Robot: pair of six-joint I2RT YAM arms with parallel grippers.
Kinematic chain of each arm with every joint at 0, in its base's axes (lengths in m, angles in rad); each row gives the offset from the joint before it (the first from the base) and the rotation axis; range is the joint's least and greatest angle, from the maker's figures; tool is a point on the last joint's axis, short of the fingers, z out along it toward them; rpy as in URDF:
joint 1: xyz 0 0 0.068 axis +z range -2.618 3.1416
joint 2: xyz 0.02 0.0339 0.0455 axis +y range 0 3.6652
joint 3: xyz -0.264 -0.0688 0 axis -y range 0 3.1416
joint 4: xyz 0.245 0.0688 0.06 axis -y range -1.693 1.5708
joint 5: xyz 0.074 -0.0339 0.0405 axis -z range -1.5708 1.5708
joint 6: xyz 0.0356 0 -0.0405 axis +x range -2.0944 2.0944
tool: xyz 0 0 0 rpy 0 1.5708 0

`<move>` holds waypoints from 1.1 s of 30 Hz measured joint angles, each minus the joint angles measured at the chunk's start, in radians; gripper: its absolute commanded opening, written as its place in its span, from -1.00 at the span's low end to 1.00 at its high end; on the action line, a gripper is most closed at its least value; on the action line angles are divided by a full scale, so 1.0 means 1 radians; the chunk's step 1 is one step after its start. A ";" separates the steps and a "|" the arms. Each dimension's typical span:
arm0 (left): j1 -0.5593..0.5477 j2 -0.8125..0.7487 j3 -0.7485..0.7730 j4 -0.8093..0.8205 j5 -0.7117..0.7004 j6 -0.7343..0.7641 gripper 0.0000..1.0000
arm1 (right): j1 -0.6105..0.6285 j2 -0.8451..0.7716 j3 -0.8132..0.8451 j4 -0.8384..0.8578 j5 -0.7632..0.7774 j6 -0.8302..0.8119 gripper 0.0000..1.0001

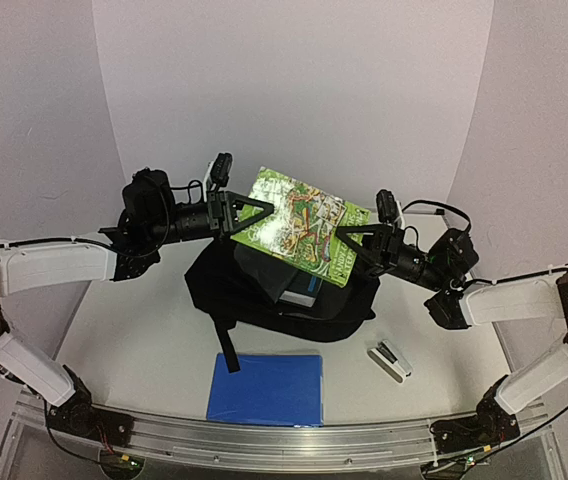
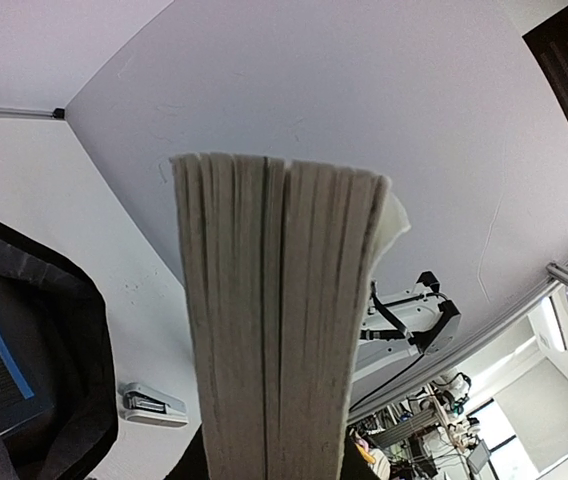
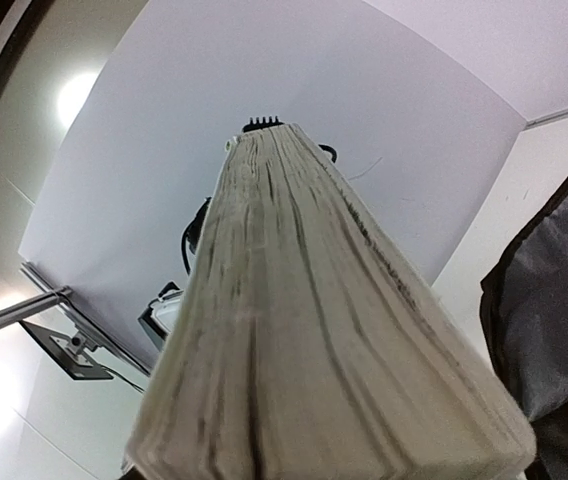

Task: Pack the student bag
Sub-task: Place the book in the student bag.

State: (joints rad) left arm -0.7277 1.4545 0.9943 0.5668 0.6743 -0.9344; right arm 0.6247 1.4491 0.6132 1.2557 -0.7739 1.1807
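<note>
Left pincer [image 1: 249,218] pinched the left edge of a green book [image 1: 299,225], which hung tilted in the air just above the open mouth of the student bag [image 1: 264,315]. Right pincer [image 1: 354,248] straddled the book's opposite corner, above the right side of the bag. Its jaws sat around the pages, but I could not tell whether they pressed on them or stood a little off, since its own camera showed little but the page edges. The bag lay on the bench [image 1: 114,340] between the two arms, with some of its grey lining exposed.

Packing looked partway through. A blue-and-white item [image 1: 302,292], possibly another book, appeared to sit inside the bag's mouth beneath the green book. The green book was not yet in and would need lowering past the rim. Two things lay outside the bag: a blue folder [image 1: 266,388] just in front of it, toward the arm bases, and a stapler [image 1: 390,360] to its front right, apart from it.

Much was hidden. The green book covered most of the bag's opening, so whatever else was inside could not be seen. Neither wrist camera showed its own fingers clearly.
</note>
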 measured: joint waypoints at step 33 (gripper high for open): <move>0.200 -0.004 0.086 -0.759 -0.240 0.135 0.97 | -0.228 -0.183 0.305 -1.199 0.316 -0.351 -1.00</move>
State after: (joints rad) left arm -0.5273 1.4505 1.0804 -0.1924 0.4343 -0.7998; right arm 0.3965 1.2659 0.9178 0.0565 -0.4578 0.8298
